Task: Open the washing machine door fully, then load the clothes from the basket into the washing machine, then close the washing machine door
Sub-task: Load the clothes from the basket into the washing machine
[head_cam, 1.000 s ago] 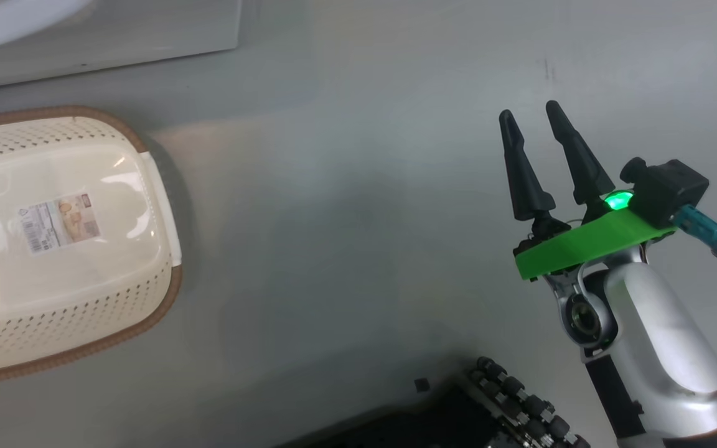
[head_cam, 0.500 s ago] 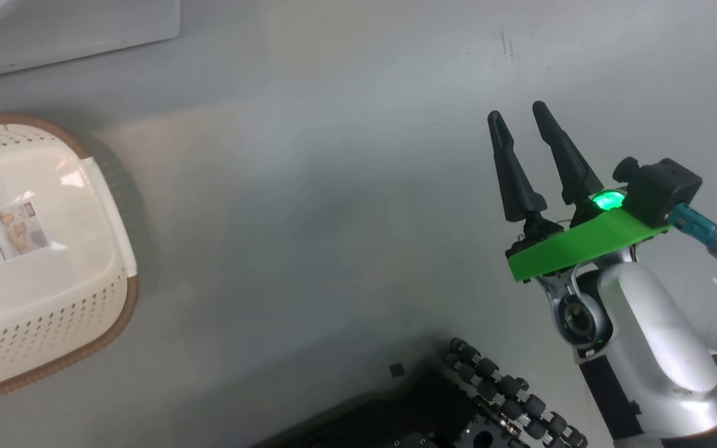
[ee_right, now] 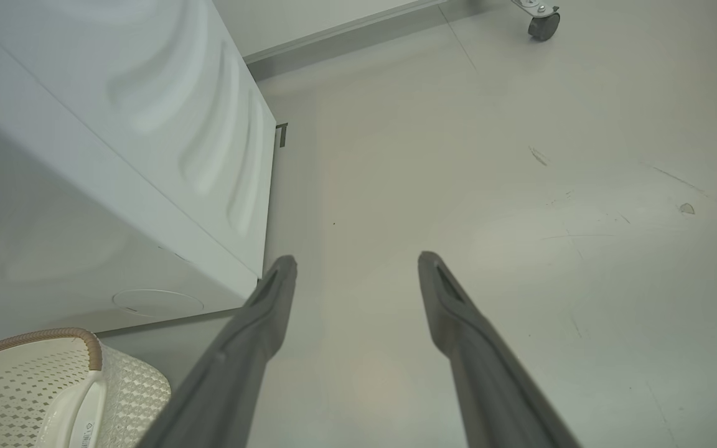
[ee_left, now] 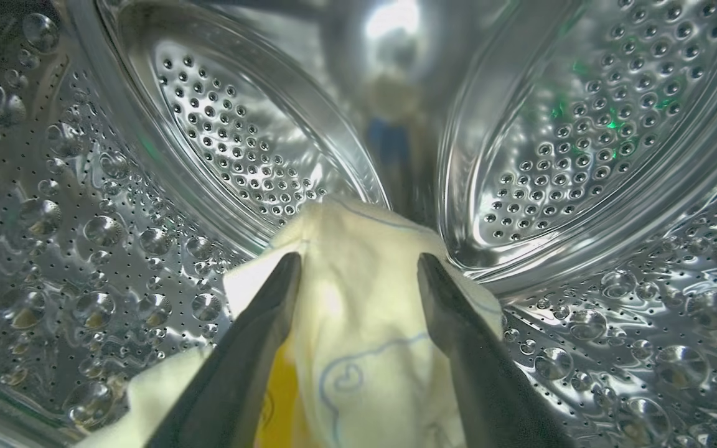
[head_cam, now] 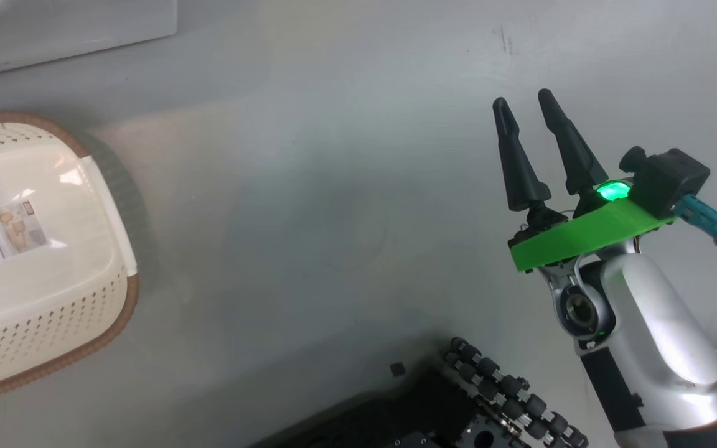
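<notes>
Inside the washing machine's perforated steel drum (ee_left: 582, 124), my left gripper (ee_left: 358, 261) is open. The clothes (ee_left: 358, 336), cream-yellow with thin blue line prints, lie on the drum wall between and beyond its spread fingers. The cream basket (head_cam: 35, 261) with a brown rim stands on the floor at the left, and its bottom shows a label and nothing else. My right gripper (head_cam: 523, 98) hangs open over bare floor, far right of the basket (ee_right: 28, 386). The washing machine's white casing (ee_right: 116, 155) is at the left of the right gripper (ee_right: 355, 261). The washing machine door is out of view.
The machine's lower white edge (head_cam: 66, 31) runs along the top left of the head view. My dark wheeled base with its rollers (head_cam: 501, 386) sits at the bottom middle. A caster wheel (ee_right: 542, 22) stands far off on the grey floor.
The head camera has swung right, so the basket sits further left in the picture. My right gripper has moved slightly and stays open.
</notes>
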